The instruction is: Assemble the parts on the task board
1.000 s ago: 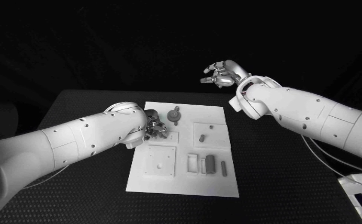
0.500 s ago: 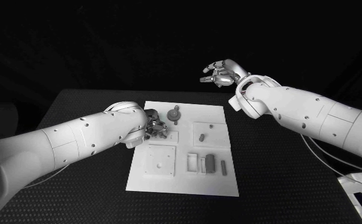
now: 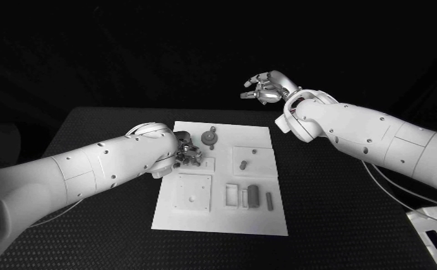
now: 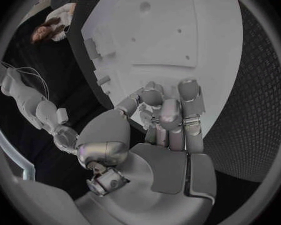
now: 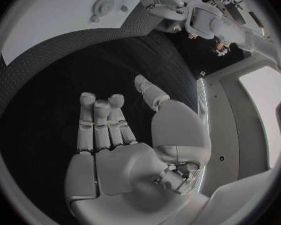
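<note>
The white task board [image 3: 264, 219] lies in the middle of the black table. On it I see a round grey part [image 3: 210, 137] near the far edge, a small peg [image 3: 243, 165] on a square plate, and two long grey parts [image 3: 254, 197] by the white slots. My left hand [image 3: 187, 152] hovers over the board's left side, just beside the round part. Its fingers [image 4: 168, 112] are curled tight against the thumb, and I cannot tell whether they pinch anything. My right hand [image 3: 264, 89] is raised beyond the table's far edge, its fingers [image 5: 103, 120] straight and apart, holding nothing.
A raised square plate [image 3: 194, 193] with small holes sits on the board's near left. A white device [image 3: 426, 229] stands at the table's near right corner, with a cable running to it. Bare black table [image 3: 346, 219] lies to the board's right.
</note>
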Controlling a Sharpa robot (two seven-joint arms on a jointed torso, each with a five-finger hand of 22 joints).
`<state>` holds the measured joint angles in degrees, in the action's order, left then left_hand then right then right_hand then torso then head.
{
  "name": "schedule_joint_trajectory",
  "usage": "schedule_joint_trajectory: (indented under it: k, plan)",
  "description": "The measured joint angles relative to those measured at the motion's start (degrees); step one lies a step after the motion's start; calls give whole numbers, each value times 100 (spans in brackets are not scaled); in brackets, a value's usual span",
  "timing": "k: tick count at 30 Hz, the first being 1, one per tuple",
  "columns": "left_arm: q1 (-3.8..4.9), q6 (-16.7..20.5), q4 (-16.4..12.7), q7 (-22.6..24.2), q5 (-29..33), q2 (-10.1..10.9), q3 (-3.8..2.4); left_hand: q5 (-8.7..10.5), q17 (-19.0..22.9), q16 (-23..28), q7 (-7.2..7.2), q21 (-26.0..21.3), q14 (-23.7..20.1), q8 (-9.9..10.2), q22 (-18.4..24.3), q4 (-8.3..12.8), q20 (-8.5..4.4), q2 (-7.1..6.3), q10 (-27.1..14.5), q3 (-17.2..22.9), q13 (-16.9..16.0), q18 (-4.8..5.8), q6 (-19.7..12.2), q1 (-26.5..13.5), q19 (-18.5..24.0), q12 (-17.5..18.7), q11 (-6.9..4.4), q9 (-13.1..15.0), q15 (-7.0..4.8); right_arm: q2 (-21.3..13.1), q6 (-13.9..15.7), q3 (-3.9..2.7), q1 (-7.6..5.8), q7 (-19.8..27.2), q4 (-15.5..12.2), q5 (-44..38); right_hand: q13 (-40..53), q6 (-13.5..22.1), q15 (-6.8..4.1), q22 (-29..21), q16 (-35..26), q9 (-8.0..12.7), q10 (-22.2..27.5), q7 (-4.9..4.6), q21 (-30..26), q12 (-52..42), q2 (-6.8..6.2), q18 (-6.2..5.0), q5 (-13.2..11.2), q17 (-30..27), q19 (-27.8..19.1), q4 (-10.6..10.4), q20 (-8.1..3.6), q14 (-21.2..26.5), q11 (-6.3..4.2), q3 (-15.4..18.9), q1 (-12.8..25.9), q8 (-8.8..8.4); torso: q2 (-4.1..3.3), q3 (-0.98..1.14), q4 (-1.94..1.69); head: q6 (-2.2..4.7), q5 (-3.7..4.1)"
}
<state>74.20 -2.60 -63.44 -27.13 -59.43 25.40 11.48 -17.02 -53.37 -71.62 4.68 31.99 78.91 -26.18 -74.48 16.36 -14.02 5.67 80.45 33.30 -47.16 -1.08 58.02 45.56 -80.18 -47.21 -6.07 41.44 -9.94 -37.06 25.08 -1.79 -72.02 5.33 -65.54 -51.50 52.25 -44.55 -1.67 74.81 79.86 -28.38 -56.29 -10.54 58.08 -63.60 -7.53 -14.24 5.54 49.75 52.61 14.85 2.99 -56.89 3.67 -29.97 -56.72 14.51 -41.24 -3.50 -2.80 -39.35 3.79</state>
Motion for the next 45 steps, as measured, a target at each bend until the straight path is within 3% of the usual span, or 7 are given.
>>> schedule_joint_trajectory:
  k: [15, 45]
  plan:
    - [-12, 92, -136, 18, -120, 88, 1, 3, 44, -23, 0, 0, -1, -28, -14, 19, 0, -1, -1, 17, 11, 0, 0, 2, -1, 0, 0, 1, 1, -8, -5, 0, 0, 0, 4, 1, -9, 0, 0, 0, 0, 11, 2, 0, 0, 0, 22, 0, 0, -5, 0, 0, 0, 0, 2, 0, 22, 0, 2, 4, -1, -10, 15]
    - [-62, 413, -309, 167, -328, 155, 1, 210, 175, -115, 0, -22, -12, 7, -44, 19, 0, -3, -2, 51, 38, 0, 0, 5, -1, -21, 1, 6, 12, -17, -11, 0, 0, 0, 2, 1, -19, 0, 1, 0, 0, 21, 2, 0, 0, 0, 46, 0, 0, -14, 0, -16, 0, -1, 2, 16, 46, 0, 3, 3, -3, -25, 5]
